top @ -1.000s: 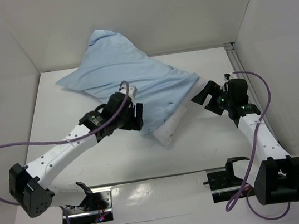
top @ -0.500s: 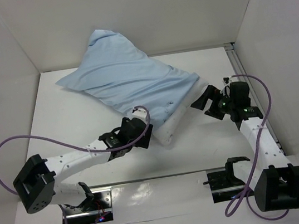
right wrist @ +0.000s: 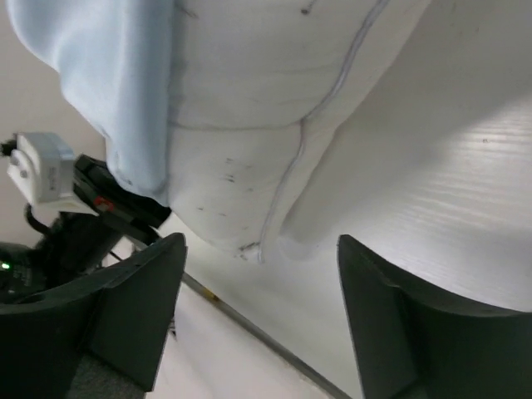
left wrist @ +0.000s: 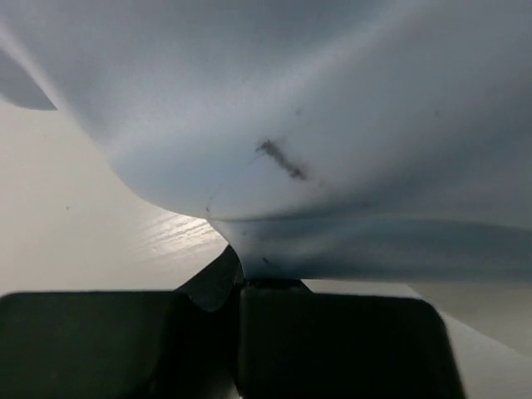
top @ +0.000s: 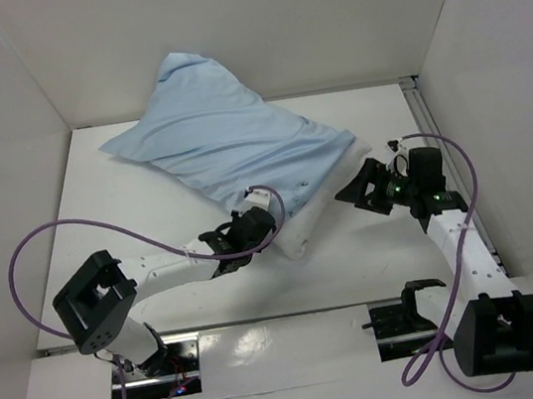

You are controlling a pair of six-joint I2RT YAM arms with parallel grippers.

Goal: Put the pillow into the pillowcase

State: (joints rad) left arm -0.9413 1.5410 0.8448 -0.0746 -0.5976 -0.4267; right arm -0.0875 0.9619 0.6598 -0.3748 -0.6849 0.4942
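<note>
Left jaws moved down | now clamped on wrinkled blue pillowcase (top: 228, 145) | right jaws apart

The pillowcase (top: 228, 145) is plain light blue, with a few tiny dark specks towards its right end. The pillow (top: 302, 232), showing at the near right end, is white, with small dark marks and a pale grey seam. The desk (top: 118, 212) is white. The left arm (top: 157, 271) and right arm (top: 463, 240) are white with black joints, and the cables (top: 50, 229) are purple.
</note>
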